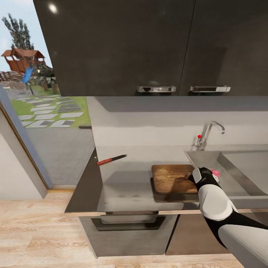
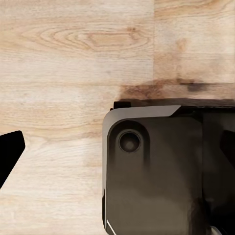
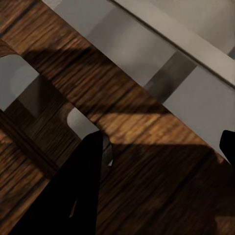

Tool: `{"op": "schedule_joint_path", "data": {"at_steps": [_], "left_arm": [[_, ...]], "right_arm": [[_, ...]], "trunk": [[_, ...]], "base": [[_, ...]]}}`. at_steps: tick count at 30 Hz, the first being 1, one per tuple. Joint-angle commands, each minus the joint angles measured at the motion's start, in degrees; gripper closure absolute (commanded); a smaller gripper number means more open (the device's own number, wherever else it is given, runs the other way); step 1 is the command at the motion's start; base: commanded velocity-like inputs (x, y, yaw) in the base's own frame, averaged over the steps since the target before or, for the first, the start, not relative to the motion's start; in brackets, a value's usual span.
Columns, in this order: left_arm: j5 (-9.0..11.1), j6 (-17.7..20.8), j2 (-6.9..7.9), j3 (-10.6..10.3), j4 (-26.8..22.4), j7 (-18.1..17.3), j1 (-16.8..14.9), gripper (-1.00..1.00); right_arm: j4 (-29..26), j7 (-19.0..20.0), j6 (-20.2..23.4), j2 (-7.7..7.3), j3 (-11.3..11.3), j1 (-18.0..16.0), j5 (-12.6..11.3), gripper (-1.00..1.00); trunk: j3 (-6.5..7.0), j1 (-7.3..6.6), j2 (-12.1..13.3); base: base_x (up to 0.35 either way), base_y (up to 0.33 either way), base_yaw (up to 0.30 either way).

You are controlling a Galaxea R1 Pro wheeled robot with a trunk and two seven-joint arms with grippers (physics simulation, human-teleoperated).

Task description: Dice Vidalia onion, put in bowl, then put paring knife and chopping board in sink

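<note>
chopping board (image 1: pixel 173 178) corner behind arm, sink (image 1: pixel 238 167) cropped

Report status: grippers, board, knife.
Right gripper open above chopping board, beside sink. Paring knife apart on countertop, untouched. Left gripper state unclear.

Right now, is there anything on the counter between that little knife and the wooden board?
No. In the head view, the paring knife lies apart from the chopping board, and the stretch of grey countertop between them is bare.
</note>
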Motion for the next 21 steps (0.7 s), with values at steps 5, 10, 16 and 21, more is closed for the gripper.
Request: {"op": "schedule_joint_path", "data": {"at_steps": [5,10,16,21], "left_arm": [[-0.1,-0.2,0.0,0.1,0.0,0.0,-0.1,-1.0],[-0.1,-0.2,0.0,0.1,0.0,0.0,-0.1,-1.0],[-0.2,-0.2,0.0,0.1,0.0,0.0,-0.1,-1.0],[-0.1,-0.2,0.0,0.1,0.0,0.0,-0.1,-1.0]], "right_arm": [[-0.1,0.0,0.3,0.19,-0.2,-0.1,0.4,1.0],[-0.1,0.0,0.4,0.27,-0.2,-0.1,0.4,1.0],[-0.1,-0.1,0.3,0.29,-0.2,-0.1,0.4,1.0],[-0.1,-0.1,0.3,0.3,-0.2,-0.1,0.4,1.0]], "trunk": [[-0.13,0.04,-0.1],[-0.13,0.04,-0.1],[-0.23,0.04,-0.1],[-0.63,0.04,-0.1]], "base": [[0.117,0.0,0.0],[0.067,0.0,0.0],[0.007,0.0,0.001],[0.0,0.0,0.027]]}}
